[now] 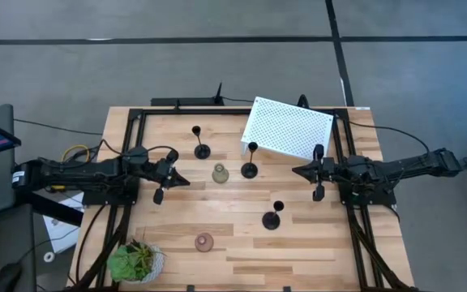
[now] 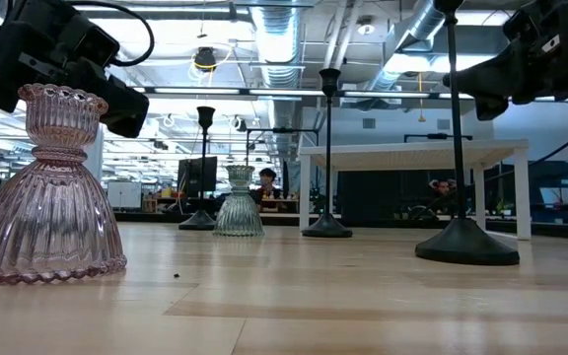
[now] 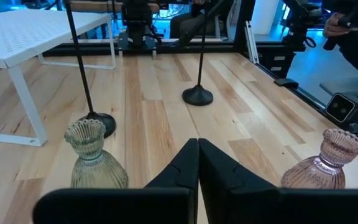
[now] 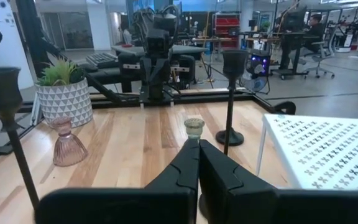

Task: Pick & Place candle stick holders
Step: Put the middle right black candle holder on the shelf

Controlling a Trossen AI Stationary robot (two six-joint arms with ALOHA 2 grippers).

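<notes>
Nothing picked yet, by the look of it: opening step, with all five candle stick holders standing upright and apart on the pale wooden plank table (image 1: 233, 243). Taking the white perforated metal stand (image 1: 289, 127) as landmark: tall thin black holder with round base (image 1: 250, 169) just in front of its near-left corner; second tall black holder (image 1: 202, 149) further left of the stand; squat ribbed grey-green glass holder (image 1: 220, 173) between those two, slightly nearer the front edge; third tall black holder (image 1: 272, 219) well in front of the stand; squat ribbed pinkish-brown glass holder (image 1: 204, 241) further still, toward the front left, near the small green potted plant in a patterned white pot (image 1: 137, 261). Left gripper (image 1: 186, 182) hovering well left of the stand, fingers pressed together and gripping nothing, tip aimed past the grey-green holder close by. Right gripper (image 1: 295, 170) hanging just beside the stand's right front corner, fingers likewise together and bare. Next move, probably: spread the left fingers, ease forward and down around the grey-green holder's narrow neck, then close gently, since ribbed glass may slip or tip
</notes>
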